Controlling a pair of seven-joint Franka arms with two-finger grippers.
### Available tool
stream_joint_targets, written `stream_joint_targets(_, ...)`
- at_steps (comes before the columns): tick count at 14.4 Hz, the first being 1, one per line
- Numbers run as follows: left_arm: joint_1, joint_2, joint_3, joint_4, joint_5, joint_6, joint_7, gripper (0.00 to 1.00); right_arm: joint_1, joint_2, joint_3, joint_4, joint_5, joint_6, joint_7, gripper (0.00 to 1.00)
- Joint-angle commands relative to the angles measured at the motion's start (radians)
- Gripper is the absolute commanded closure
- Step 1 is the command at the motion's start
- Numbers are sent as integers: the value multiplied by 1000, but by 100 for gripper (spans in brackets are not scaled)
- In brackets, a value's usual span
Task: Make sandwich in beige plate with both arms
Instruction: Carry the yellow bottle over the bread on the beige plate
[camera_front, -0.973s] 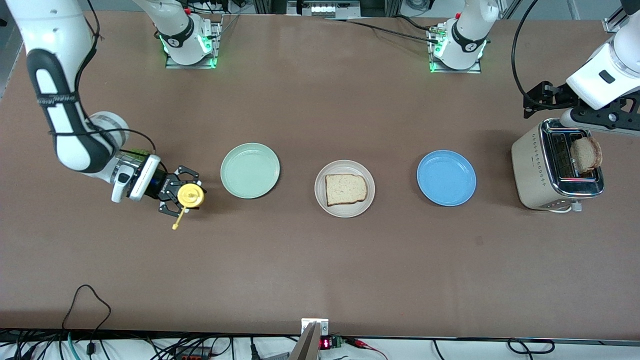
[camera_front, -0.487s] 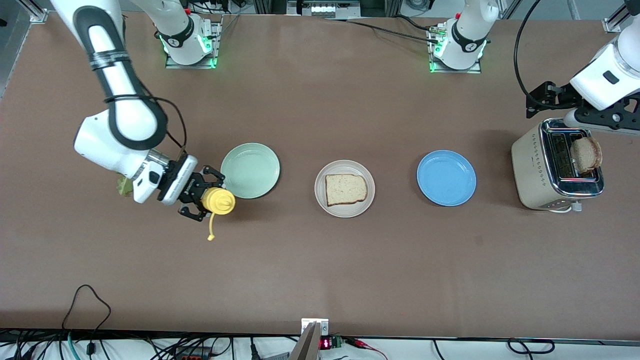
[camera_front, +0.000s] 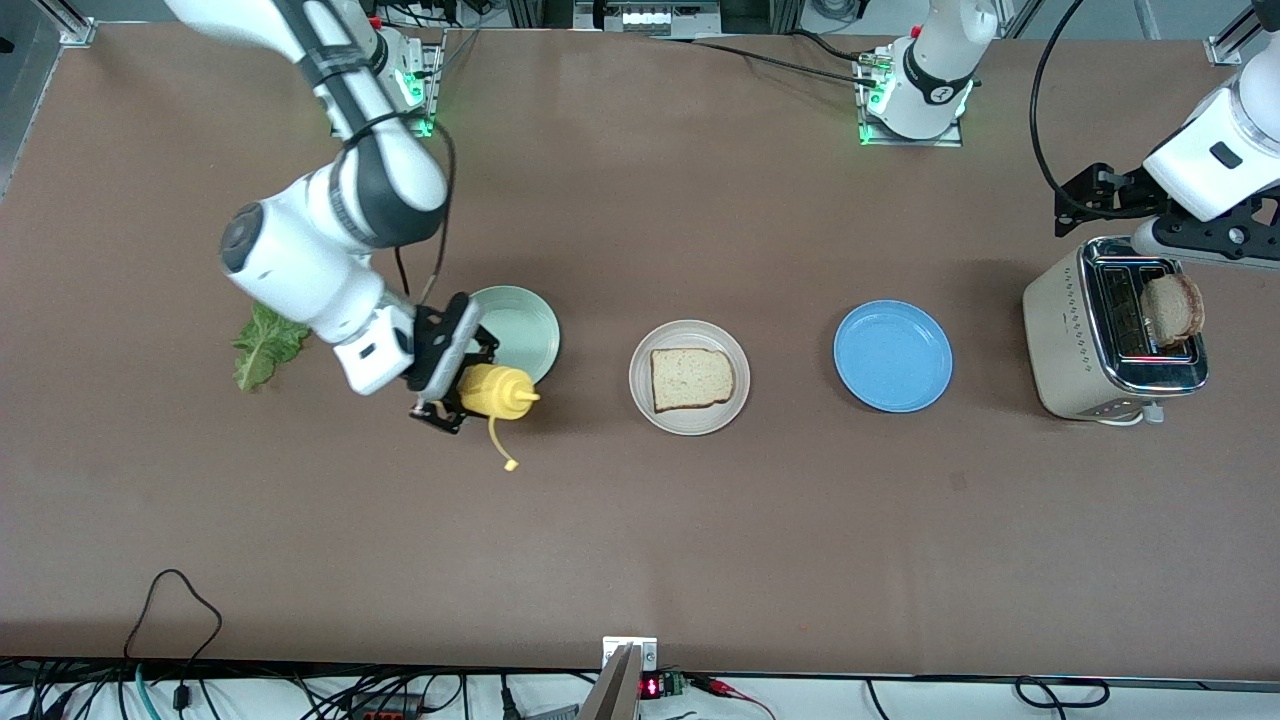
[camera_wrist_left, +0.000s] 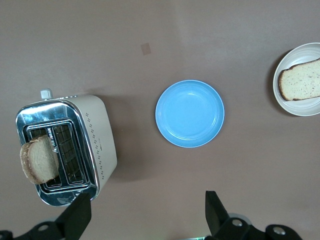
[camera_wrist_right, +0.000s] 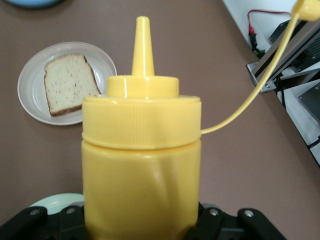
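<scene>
1. Yellow squeeze bottle (camera_front: 493, 390) is clamped in the right gripper (camera_front: 452, 385), tipped over the mint plate (camera_front: 520, 330)'s edge, nozzle toward the beige plate (camera_front: 689, 415).
2. One bread slice (camera_front: 691, 378) lies there.
3. Left gripper (camera_wrist_left: 145, 215) hovers, jaws wide and empty, above the toaster (camera_front: 1075, 335) and its toast (camera_front: 1172, 309).

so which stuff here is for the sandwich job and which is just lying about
In use:
- beige plate with bread slice
- toast in toaster
- lettuce leaf
- mustard bottle in right claw
- left claw, open

Idle:
- mint plate
- blue plate
</scene>
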Motion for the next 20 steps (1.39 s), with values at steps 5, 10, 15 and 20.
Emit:
stream_joint_targets(5,2,-8,-3,-3,-12,-1,0,0,155,105,-14,95,-454,-1,416,59)
stream_joint_targets(10,4,-8,1,-3,-12,-3,0,0,241,217,-16,227,-743,-149,636,59)
stream_joint_targets(15,2,-8,1,-4,-12,-3,0,0,336,326,-17,376,-899,-333,757,59)
stream_joint_targets(20,2,-8,-1,-3,-12,-4,0,0,427,426,-63,511,-964,-452,822,59)
